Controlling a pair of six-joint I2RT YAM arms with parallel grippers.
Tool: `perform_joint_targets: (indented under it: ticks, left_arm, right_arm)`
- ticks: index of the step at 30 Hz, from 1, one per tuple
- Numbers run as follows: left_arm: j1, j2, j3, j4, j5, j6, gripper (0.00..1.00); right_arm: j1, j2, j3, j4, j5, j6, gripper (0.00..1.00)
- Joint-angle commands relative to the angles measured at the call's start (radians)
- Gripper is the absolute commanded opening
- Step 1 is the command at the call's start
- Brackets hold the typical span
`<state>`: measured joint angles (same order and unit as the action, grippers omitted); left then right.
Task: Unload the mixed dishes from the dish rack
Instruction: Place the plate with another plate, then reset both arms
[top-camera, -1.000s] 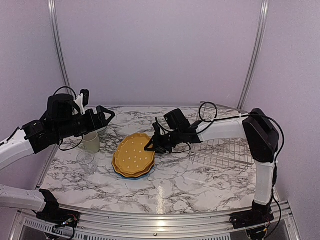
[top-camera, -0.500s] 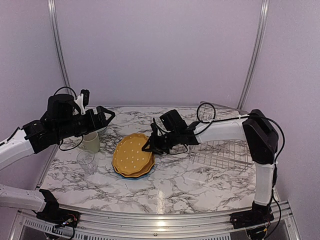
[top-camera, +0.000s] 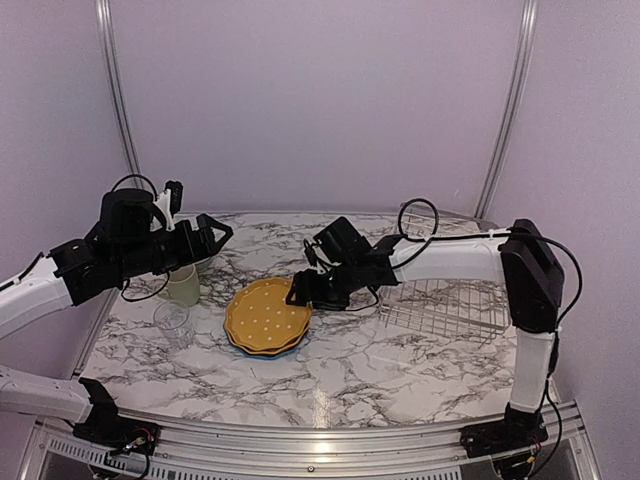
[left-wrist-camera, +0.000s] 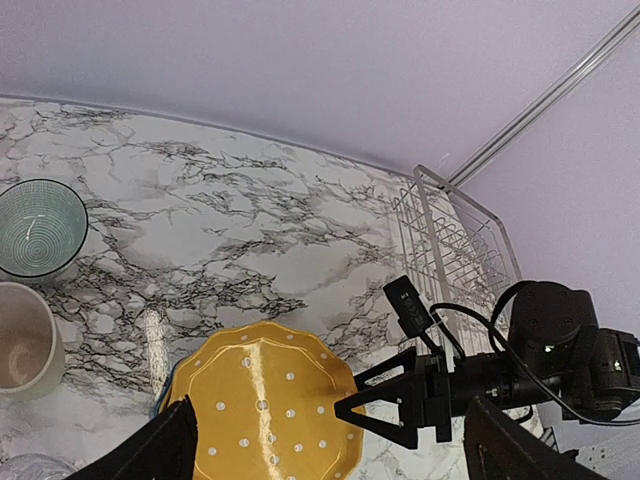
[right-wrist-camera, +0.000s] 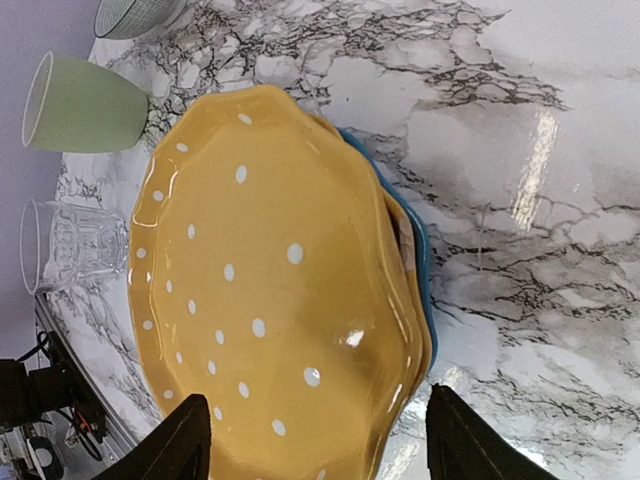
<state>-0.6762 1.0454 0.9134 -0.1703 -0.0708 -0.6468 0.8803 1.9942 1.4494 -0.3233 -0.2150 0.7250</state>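
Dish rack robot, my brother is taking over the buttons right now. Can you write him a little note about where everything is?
Left gripper: open, empty, in the air near the mug.
Right gripper: open, empty, at the right edge of the plate stack.
Plates: stacked mid-table, with a yellow plate on top, a second yellow plate under it and the blue plate at the bottom.
Mug, glass and bowl: standing on the left side.
Rack: on the right, nothing in it.
Done: every dish is out.
Left: probably only pulling the arms back.
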Motion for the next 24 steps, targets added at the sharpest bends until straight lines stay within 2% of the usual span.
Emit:
perform_joint_targets:
  ticks: [1, 6, 11, 16, 24]
  left_arm:
    - [0.000, 0.004, 0.038, -0.045, -0.035, 0.026, 0.95]
    - [0.000, -0.008, 0.072, -0.077, -0.084, 0.058, 0.95]
    - [0.000, -0.034, 0.135, -0.128, -0.136, 0.099, 0.96]
    - [0.000, -0.076, 0.270, -0.234, -0.231, 0.196, 0.99]
    - [0.000, -0.173, 0.455, -0.283, -0.363, 0.358, 0.99]
  right_arm:
    - [0.019, -0.097, 0.000, -0.102, 0.086, -0.060, 0.73]
    - [0.018, -0.177, -0.023, -0.167, 0.203, -0.130, 0.83]
    - [0.015, -0.306, 0.004, -0.225, 0.394, -0.248, 0.90]
    - [-0.012, -0.459, 0.045, -0.287, 0.597, -0.365, 0.95]
    - [-0.044, -0.722, 0.043, -0.182, 0.754, -0.594, 0.98]
